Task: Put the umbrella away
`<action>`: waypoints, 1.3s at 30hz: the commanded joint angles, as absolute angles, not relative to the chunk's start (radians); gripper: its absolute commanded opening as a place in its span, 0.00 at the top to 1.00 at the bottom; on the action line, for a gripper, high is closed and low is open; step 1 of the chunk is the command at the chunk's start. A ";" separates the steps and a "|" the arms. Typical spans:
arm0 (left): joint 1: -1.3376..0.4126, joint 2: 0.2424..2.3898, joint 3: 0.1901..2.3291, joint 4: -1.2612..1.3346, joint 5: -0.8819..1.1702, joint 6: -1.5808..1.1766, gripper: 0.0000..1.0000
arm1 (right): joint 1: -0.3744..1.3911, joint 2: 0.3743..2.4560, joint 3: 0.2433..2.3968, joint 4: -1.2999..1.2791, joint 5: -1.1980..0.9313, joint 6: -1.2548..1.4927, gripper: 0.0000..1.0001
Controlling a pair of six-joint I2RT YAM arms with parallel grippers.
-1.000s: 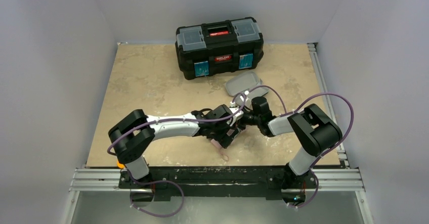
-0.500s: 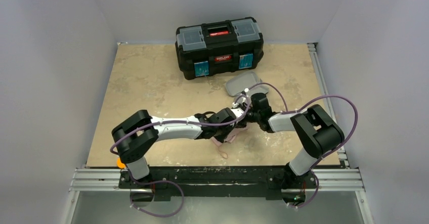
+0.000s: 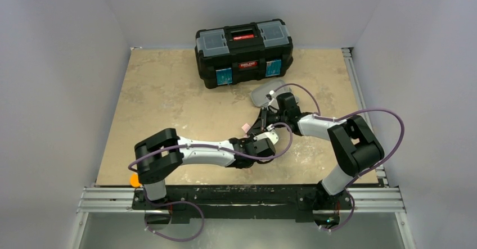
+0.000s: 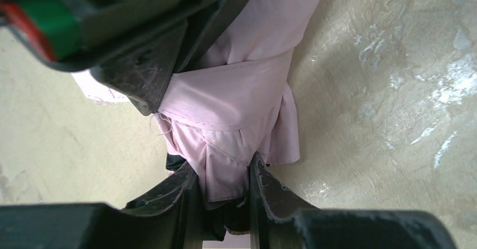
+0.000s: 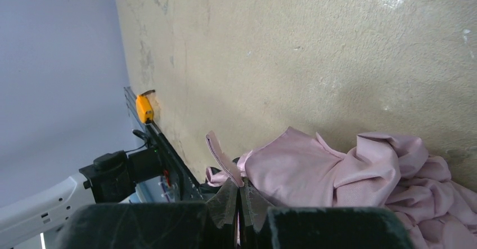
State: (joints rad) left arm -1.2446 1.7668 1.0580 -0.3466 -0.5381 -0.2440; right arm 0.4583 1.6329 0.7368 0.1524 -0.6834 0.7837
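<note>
Well to the near side of the black toolbox [image 3: 243, 51], the left gripper [image 4: 222, 176] is pinched onto a bunched fold of the umbrella [image 4: 236, 108], with pink cloth squeezed between its fingers [image 4: 273, 195]. The umbrella lies crumpled on the table [image 3: 169, 91] between the two grippers, nearer the arms than the toolbox. A little closer to the toolbox, the right gripper [image 5: 241, 198] is clamped on a thin pink edge (strap or hem, I cannot tell which). The fabric looks light, limp and slippery, so a cloth-only hold will likely stretch and sag. The stiff black shaft, mostly hidden here, seems the surer place to grip. A grey case [image 3: 264, 94] sits just before the toolbox.
</note>
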 commanded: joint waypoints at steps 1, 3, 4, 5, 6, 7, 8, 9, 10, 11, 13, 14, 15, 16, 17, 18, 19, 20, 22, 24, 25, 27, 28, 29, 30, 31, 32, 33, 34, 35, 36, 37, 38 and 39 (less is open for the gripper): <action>-1.296 1.787 1.125 -0.400 -0.632 -0.248 1.00 | 0.439 1.605 0.795 0.159 -0.628 0.753 1.00; -1.310 1.793 1.136 -0.409 -0.681 -0.248 1.00 | 0.438 1.594 0.789 0.153 -0.618 0.756 1.00; -1.323 1.801 1.147 -0.422 -0.724 -0.244 1.00 | 0.439 1.590 0.789 0.151 -0.611 0.757 1.00; -1.339 1.814 1.163 -0.436 -0.771 -0.233 1.00 | 0.438 1.587 0.789 0.150 -0.607 0.758 1.00; -1.357 1.832 1.181 -0.450 -0.819 -0.221 1.00 | 0.438 1.584 0.794 0.150 -0.606 0.762 1.00; -1.373 1.851 1.197 -0.464 -0.860 -0.210 1.00 | 0.438 1.587 0.801 0.146 -0.604 0.764 1.00; -1.387 1.873 1.216 -0.479 -0.898 -0.202 1.00 | 0.438 1.588 0.811 0.140 -0.599 0.766 1.00; -1.406 1.899 1.235 -0.499 -0.954 -0.197 1.00 | 0.438 1.589 0.821 0.131 -0.581 0.767 1.00; -1.420 1.929 1.258 -0.522 -1.002 -0.197 1.00 | 0.438 1.590 0.831 0.116 -0.565 0.766 1.00; -1.436 1.955 1.281 -0.567 -1.046 -0.203 1.00 | 0.438 1.592 0.841 0.103 -0.549 0.766 1.00; -1.459 2.009 1.318 -0.615 -1.110 -0.214 1.00 | 0.437 1.600 0.852 0.081 -0.520 0.766 1.00; -1.466 2.031 1.327 -0.633 -1.135 -0.223 1.00 | 0.437 1.603 0.853 0.075 -0.508 0.771 1.00; -1.471 2.052 1.335 -0.655 -1.150 -0.239 1.00 | 0.436 1.608 0.852 0.073 -0.497 0.773 1.00; -1.476 2.075 1.344 -0.685 -1.168 -0.262 1.00 | 0.435 1.613 0.849 0.071 -0.488 0.775 1.00; -1.482 2.101 1.351 -0.713 -1.184 -0.285 1.00 | 0.435 1.619 0.844 0.071 -0.477 0.775 1.00; -1.489 2.124 1.359 -0.739 -1.196 -0.305 1.00 | 0.436 1.626 0.836 0.071 -0.465 0.774 1.00; -1.497 2.142 1.370 -0.772 -1.213 -0.337 1.00 | 0.436 1.633 0.828 0.071 -0.455 0.771 1.00; -1.505 2.166 1.388 -0.816 -1.229 -0.373 1.00 | 0.435 1.640 0.820 0.070 -0.445 0.768 1.00; -1.520 2.223 1.440 -0.939 -1.277 -0.466 1.00 | 0.434 1.653 0.795 0.064 -0.417 0.759 1.00; -1.532 2.303 1.530 -1.155 -1.325 -0.639 1.00 | 0.436 1.662 0.758 0.066 -0.396 0.754 1.00; -1.536 2.351 1.587 -1.289 -1.340 -0.755 1.00 | 0.435 1.669 0.739 0.075 -0.393 0.751 1.00; -1.541 2.434 1.689 -1.508 -1.349 -0.943 1.00 | 0.434 1.679 0.698 0.103 -0.402 0.751 1.00; -1.543 2.464 1.712 -1.568 -1.346 -0.991 1.00 | 0.435 1.679 0.675 0.119 -0.406 0.750 1.00; -1.548 2.477 1.715 -1.590 -1.338 -1.001 1.00 | 0.435 1.677 0.652 0.133 -0.409 0.748 1.00; -1.550 2.476 1.706 -1.576 -1.329 -0.980 1.00 | 0.436 1.677 0.630 0.150 -0.414 0.746 1.00; -1.550 2.460 1.680 -1.527 -1.306 -0.915 1.00 | 0.435 1.675 0.608 0.169 -0.422 0.745 1.00; -1.549 2.429 1.634 -1.363 -1.269 -0.799 1.00 | 0.434 1.673 0.588 0.188 -0.427 0.744 1.00; -1.549 2.380 1.569 -1.214 -1.223 -0.660 0.96 | 0.435 1.671 0.570 0.207 -0.433 0.743 1.00; -1.549 2.324 1.505 -1.093 -1.137 -0.564 0.89 | 0.435 1.669 0.553 0.220 -0.436 0.741 1.00; -1.549 2.268 1.444 -0.968 -1.064 -0.465 0.83 | 0.435 1.668 0.539 0.233 -0.440 0.740 1.00; -1.548 2.215 1.396 -0.894 -1.009 -0.397 0.74 | 0.436 1.666 0.528 0.243 -0.442 0.737 1.00; -1.547 2.177 1.368 -0.850 -0.959 -0.364 0.65 | 0.436 1.663 0.518 0.252 -0.440 0.733 1.00; -1.546 2.147 1.353 -0.830 -0.929 -0.339 0.56 | 0.434 1.659 0.508 0.261 -0.437 0.731 1.00; -1.545 2.127 1.348 -0.825 -0.901 -0.326 0.48 | 0.435 1.656 0.500 0.268 -0.432 0.726 1.00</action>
State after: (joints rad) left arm -1.5227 2.2612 1.4204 -1.0031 -1.1862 -0.5556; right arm 0.4610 1.6211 0.5819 0.3401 -0.6533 0.8181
